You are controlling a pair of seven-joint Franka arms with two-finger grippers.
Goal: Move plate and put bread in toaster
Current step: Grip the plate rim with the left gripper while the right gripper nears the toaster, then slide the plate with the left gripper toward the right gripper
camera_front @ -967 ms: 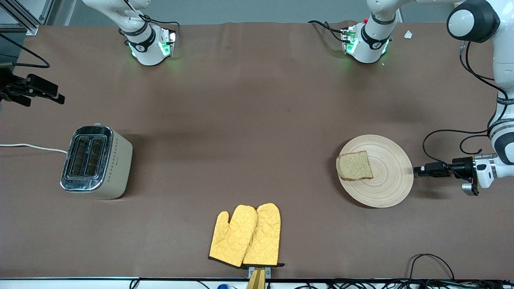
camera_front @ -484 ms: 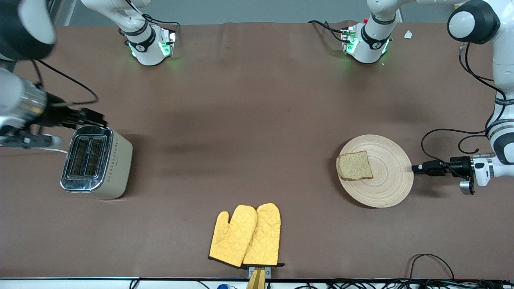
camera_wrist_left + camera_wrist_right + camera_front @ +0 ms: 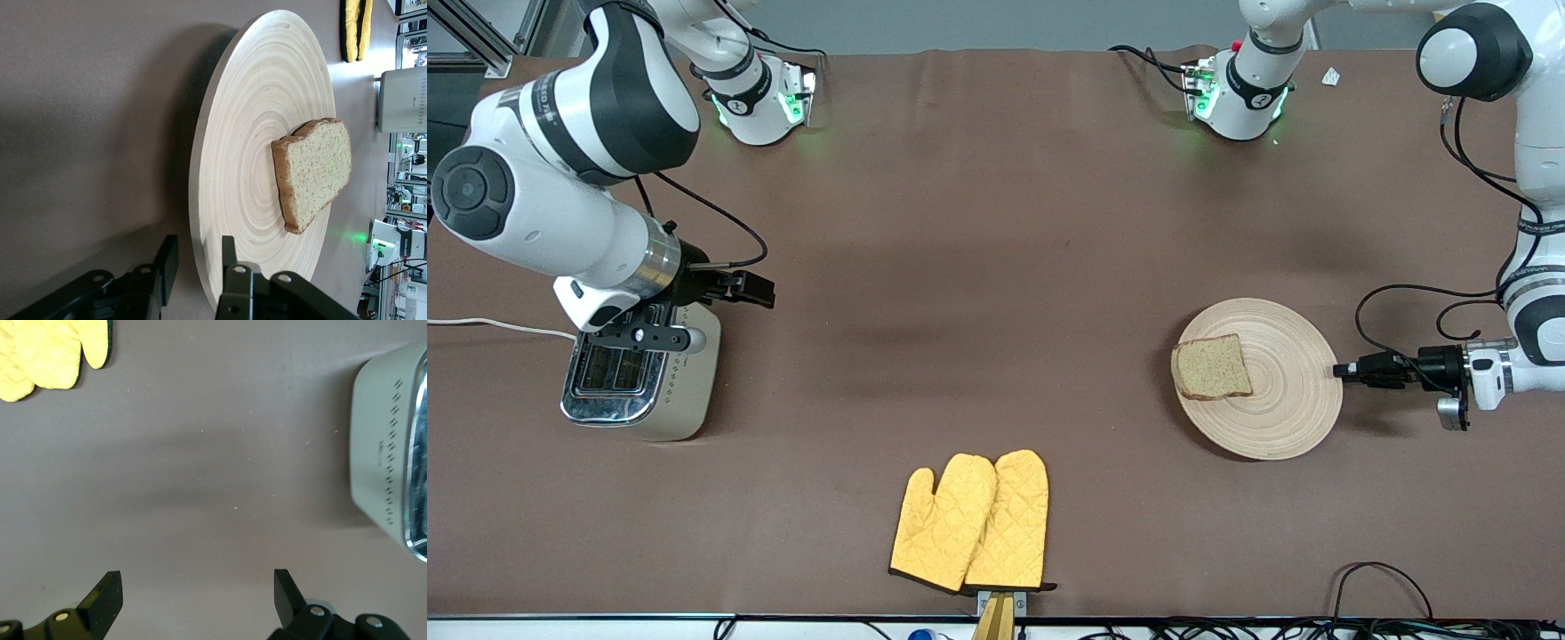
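On the grooved wooden plate [image 3: 1280,391], one brown squarish bread slice [image 3: 1211,367]

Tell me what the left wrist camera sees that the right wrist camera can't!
Only the left wrist view shows the plate with the bread on it, and the left gripper, open, with the plate's rim between its fingers. Only the right wrist view shows the right gripper, wide open over bare table beside the toaster, with nothing in it. Both show the toaster, the yellow oven mitts and the brown table.
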